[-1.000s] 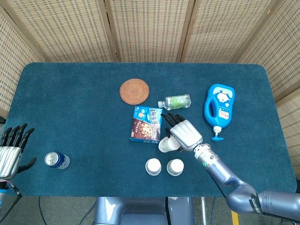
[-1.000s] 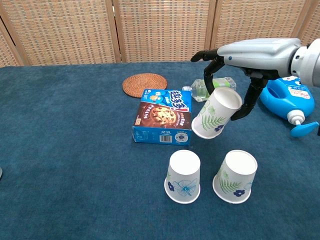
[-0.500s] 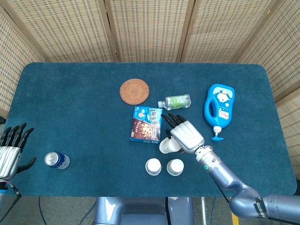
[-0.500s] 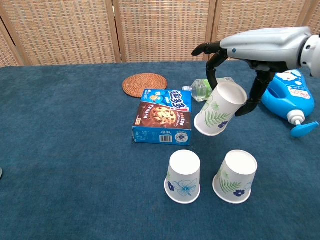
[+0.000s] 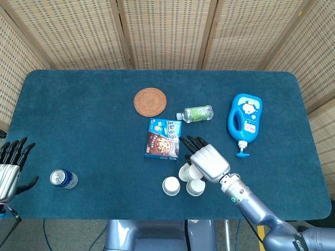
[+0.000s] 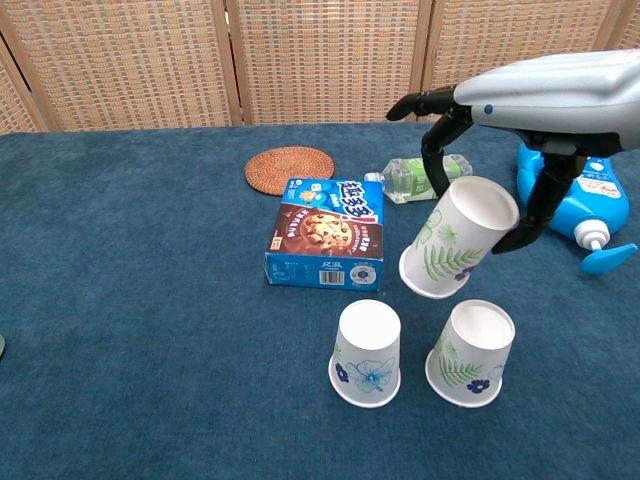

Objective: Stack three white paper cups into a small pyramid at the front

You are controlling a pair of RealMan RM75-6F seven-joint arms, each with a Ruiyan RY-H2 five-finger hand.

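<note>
While seen from the head view, a tilted paper cup (image 5: pixel 187 171) is gripped under the right hand (image 5: pixel 208 161) at lower centre, above two base cups (image 5: pixel 170 185); the left hand (image 5: pixel 10 166) is held spread at the left edge, holding nothing. In the chest view, the carried cup is tipped sideways; if released unlevelled, the right base cup (image 6: pixel 472 352) may be toppled.

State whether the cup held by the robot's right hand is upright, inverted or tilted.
Tilted and base-up: the held cup leans in the right hand, its rim lower-left, above the two standing cups.
</note>
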